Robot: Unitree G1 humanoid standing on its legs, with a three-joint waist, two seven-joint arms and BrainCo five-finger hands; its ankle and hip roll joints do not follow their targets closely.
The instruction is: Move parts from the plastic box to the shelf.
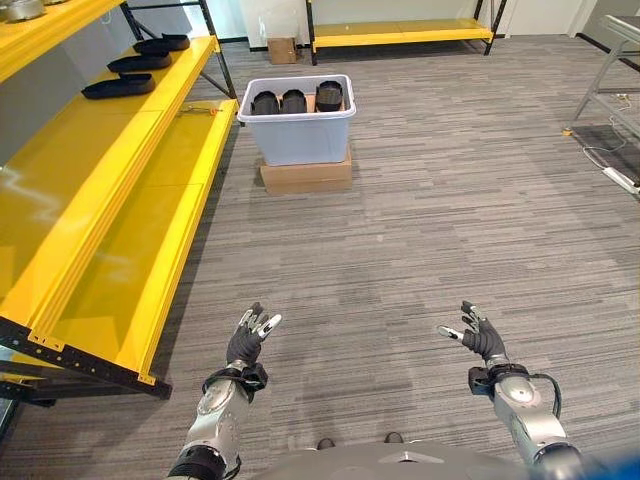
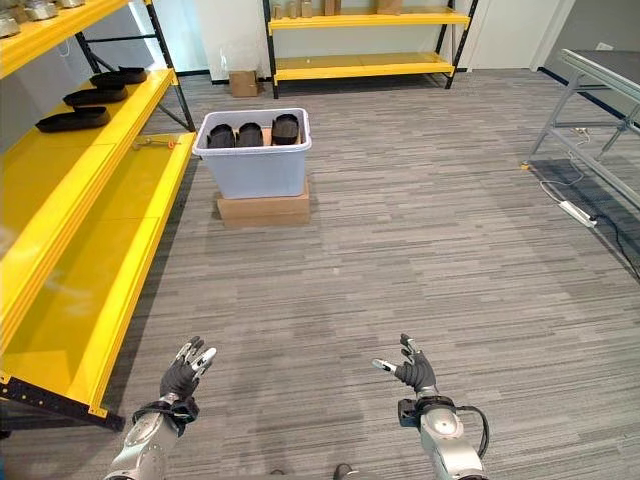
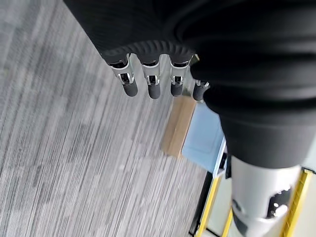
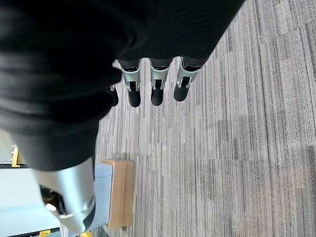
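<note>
Left eye view: my left hand (image 1: 246,340) and right hand (image 1: 478,336) are spread, empty; I should walk nearer the box (image 1: 297,133) before reaching.

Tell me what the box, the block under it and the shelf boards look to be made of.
Box: pale blue-grey plastic, smooth and slightly glossy, with a moulded rolled rim. Block under it: probably cardboard, matt brown with flat faces and sharp edges. Shelf boards: likely painted metal, glossy yellow that reflects the light, on a dark frame; the material under the paint cannot be told.
</note>
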